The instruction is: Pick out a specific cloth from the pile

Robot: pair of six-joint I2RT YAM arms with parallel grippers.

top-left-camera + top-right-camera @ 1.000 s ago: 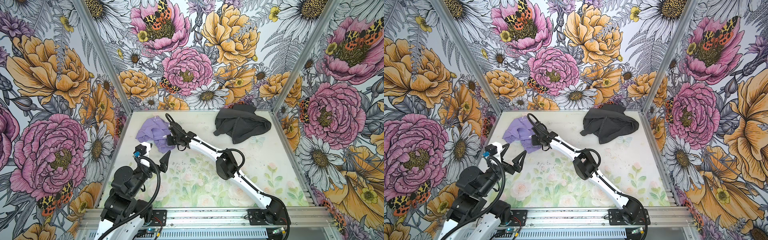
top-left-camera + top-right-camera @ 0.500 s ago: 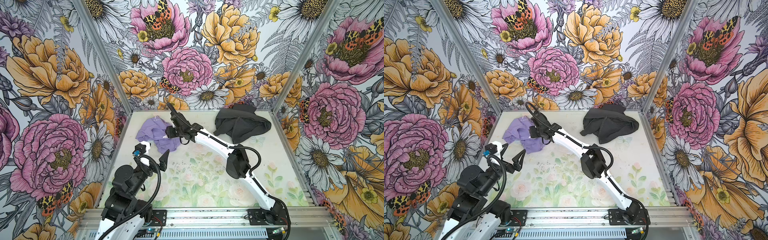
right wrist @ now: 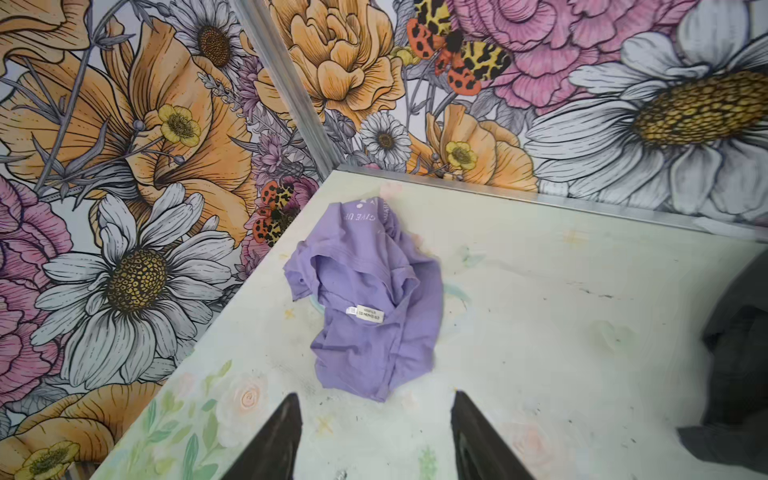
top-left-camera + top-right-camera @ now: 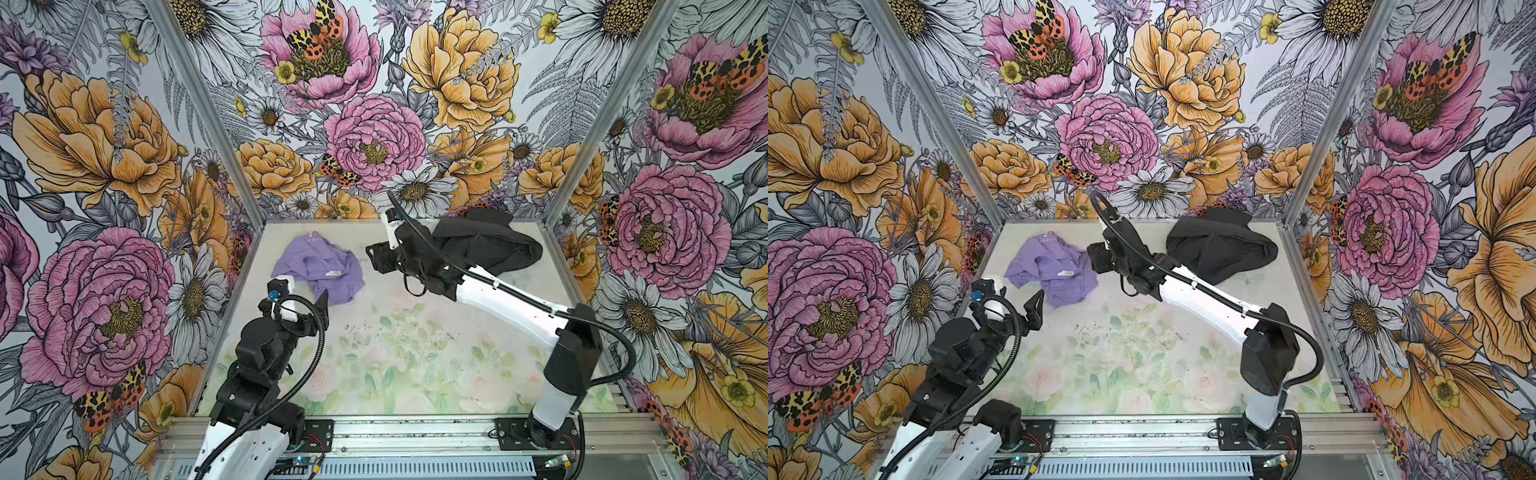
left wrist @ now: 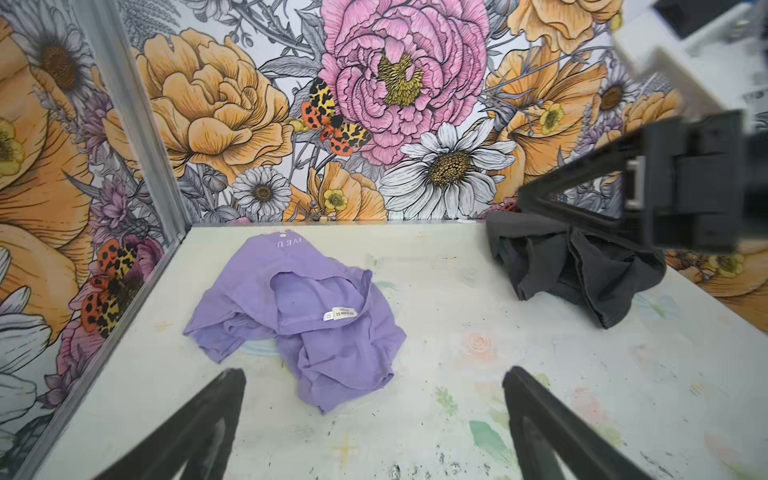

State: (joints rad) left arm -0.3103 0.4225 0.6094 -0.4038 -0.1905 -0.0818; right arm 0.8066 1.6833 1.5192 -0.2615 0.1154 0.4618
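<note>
Right wrist view shows my right end effector (image 3: 375,397) released, empty, near the cloth (image 3: 365,291) at the table's (image 4: 415,374) 10 o'clock; I'd lift clear without snagging it.

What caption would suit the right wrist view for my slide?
Open, empty right gripper facing the lavender cloth, crumpled on the table.

Both arms out, both grippers spread

My right arm (image 4: 498,299) stretches long from its base to about the middle, right gripper (image 4: 376,257) angled down with jaws apart. My left arm (image 4: 266,353) is folded up close to its base, left gripper (image 5: 372,374) open wide too.
</note>
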